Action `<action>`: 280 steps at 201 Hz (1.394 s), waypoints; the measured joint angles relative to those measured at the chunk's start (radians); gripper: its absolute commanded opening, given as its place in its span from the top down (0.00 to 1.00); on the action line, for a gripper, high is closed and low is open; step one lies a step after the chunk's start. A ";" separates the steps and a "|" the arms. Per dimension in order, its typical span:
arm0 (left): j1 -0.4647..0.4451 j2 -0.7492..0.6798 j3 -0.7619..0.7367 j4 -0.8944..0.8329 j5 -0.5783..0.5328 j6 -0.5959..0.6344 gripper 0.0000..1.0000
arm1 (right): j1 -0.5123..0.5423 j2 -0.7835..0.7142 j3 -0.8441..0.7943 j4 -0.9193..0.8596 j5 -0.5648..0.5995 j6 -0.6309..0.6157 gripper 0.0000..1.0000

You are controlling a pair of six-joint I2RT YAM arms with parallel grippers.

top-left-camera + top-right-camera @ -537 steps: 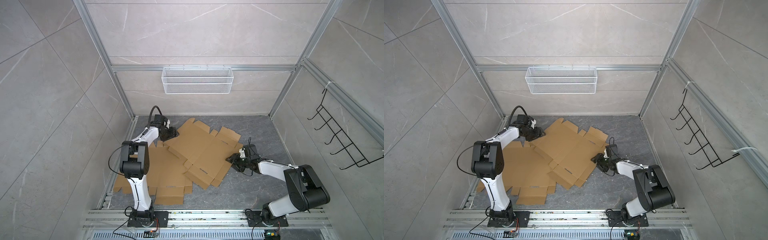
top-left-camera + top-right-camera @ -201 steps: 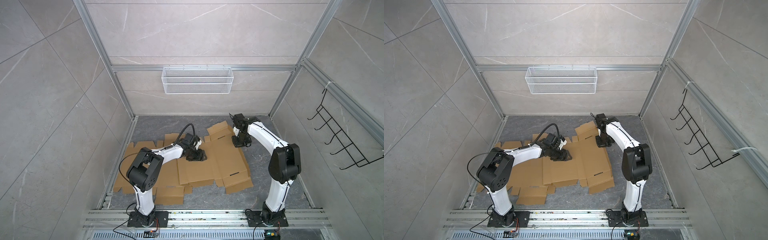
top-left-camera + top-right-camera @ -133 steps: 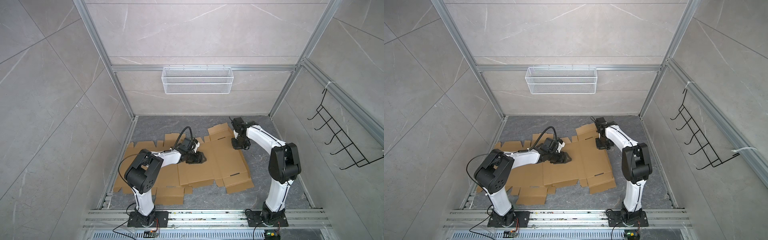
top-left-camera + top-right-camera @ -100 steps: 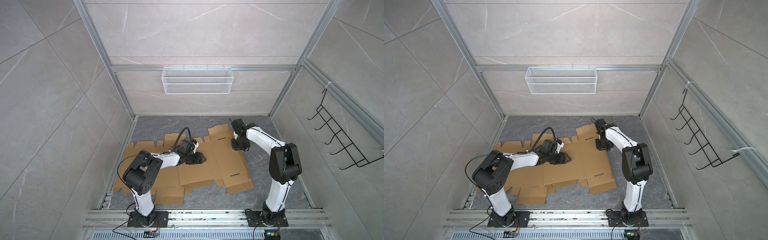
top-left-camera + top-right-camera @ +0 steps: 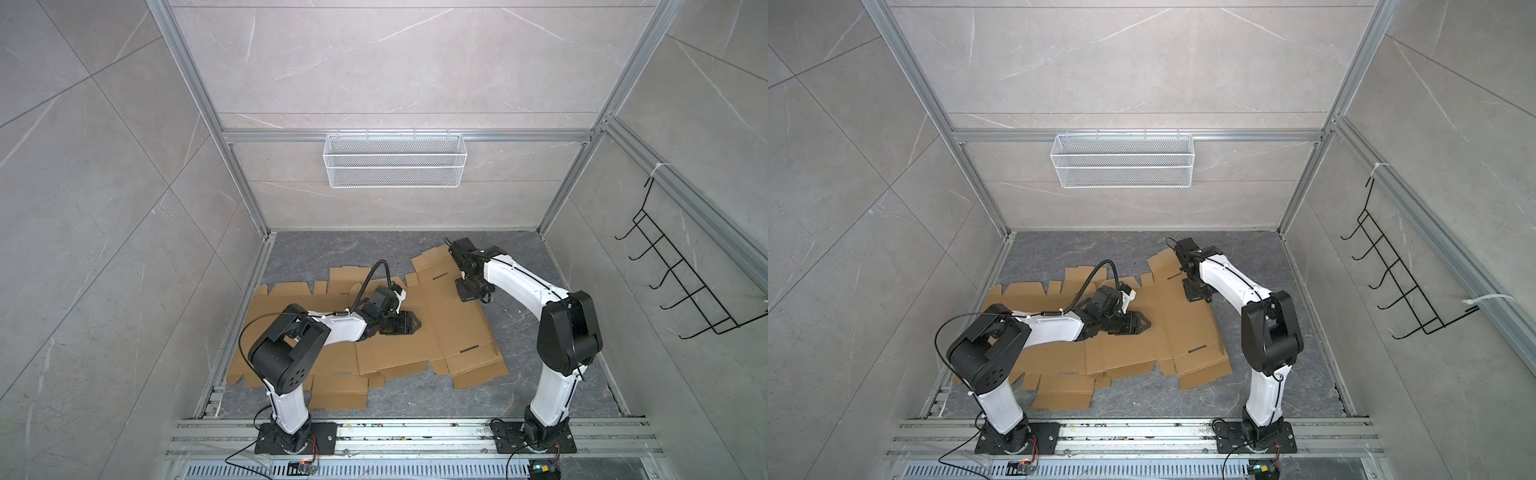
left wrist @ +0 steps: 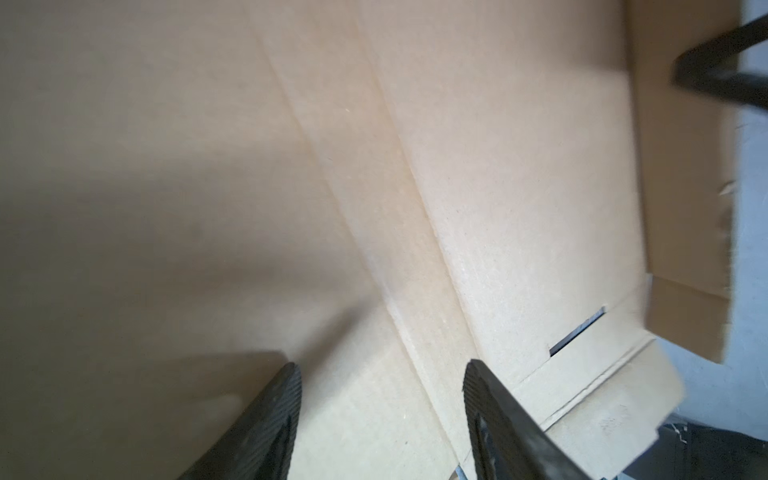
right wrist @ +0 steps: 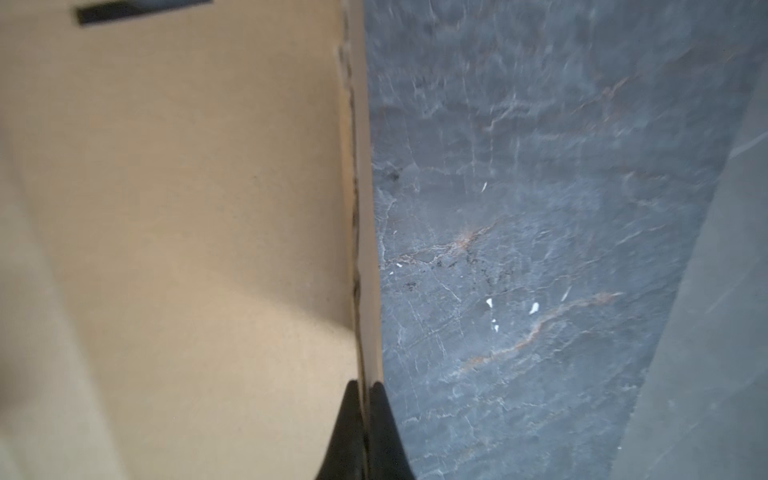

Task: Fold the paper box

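Observation:
The paper box (image 5: pixel 449 332) is a flat brown cardboard blank lying unfolded on the dark grey floor in both top views (image 5: pixel 1183 332). My left gripper (image 5: pixel 413 326) rests low over its middle panel, open. In the left wrist view the fingertips (image 6: pixel 380 372) stand wide apart over bare cardboard (image 6: pixel 498 166) with nothing between them. My right gripper (image 5: pixel 467 296) is at the blank's far right edge. In the right wrist view it (image 7: pixel 365 386) is shut on that thin cardboard edge (image 7: pixel 359 249), which is lifted slightly off the floor.
More flat cardboard blanks (image 5: pixel 286 365) lie stacked under and left of the box. A white wire basket (image 5: pixel 395 166) hangs on the back wall and a black hook rack (image 5: pixel 685 282) on the right wall. Aluminium rails (image 5: pixel 395 432) run along the front.
The right gripper slid a little left with the blank's right edge and closed on it. The left gripper shifted slightly on the middle panel and stayed open.

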 measured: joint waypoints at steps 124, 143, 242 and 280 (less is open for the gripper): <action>0.214 -0.528 0.044 -0.326 0.063 0.073 0.33 | 0.182 -0.103 0.161 -0.024 0.386 -0.453 1.00; 0.312 -0.587 0.061 -0.364 0.064 0.084 0.33 | 0.215 -0.113 0.092 0.061 0.419 -0.565 1.00; 0.418 -0.547 0.196 -0.464 0.044 0.146 0.25 | 0.291 -0.176 -0.368 0.743 0.526 -0.927 1.00; 0.404 -0.386 0.348 -0.463 0.042 0.150 0.23 | 0.290 -0.177 -0.401 0.834 0.521 -0.958 1.00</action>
